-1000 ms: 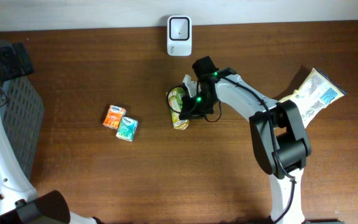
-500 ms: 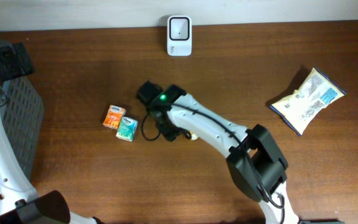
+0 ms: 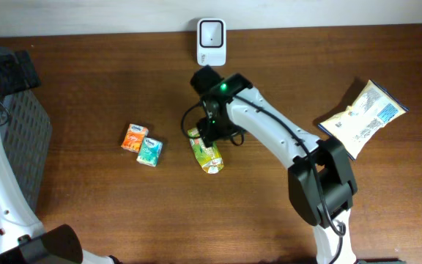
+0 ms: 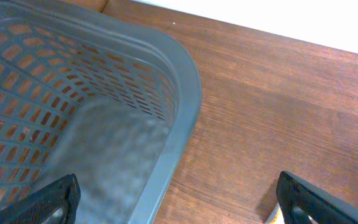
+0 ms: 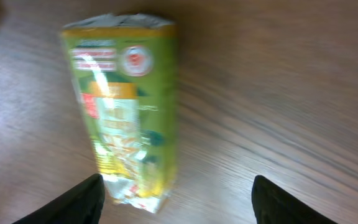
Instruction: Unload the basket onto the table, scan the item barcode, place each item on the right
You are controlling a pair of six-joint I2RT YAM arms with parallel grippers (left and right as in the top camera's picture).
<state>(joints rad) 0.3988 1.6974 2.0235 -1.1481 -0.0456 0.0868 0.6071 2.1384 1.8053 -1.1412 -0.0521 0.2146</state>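
Note:
A green and yellow snack packet [image 3: 206,152] lies flat on the wooden table, a little in front of the white scanner [image 3: 211,42] at the back edge. My right gripper [image 3: 212,129] hovers just beyond the packet's far end, open. In the right wrist view the packet [image 5: 126,106] lies free on the wood, its near end close to the left finger [image 5: 82,202], and nothing is between the jaws of the right gripper [image 5: 179,205]. No barcode shows. My left gripper [image 4: 179,202] stands open over the rim of the grey basket [image 4: 179,93], holding nothing.
An orange pack [image 3: 134,137] and a teal pack [image 3: 149,152] lie together left of the packet. A white, yellow and blue bag [image 3: 363,117] lies at the right. The grey basket [image 3: 28,125] fills the left edge beside my left arm.
My right gripper, shut on the green packet a second ago, has swung left, opened and let it go. The packet now lies slightly left of where it was. The left arm stayed still.

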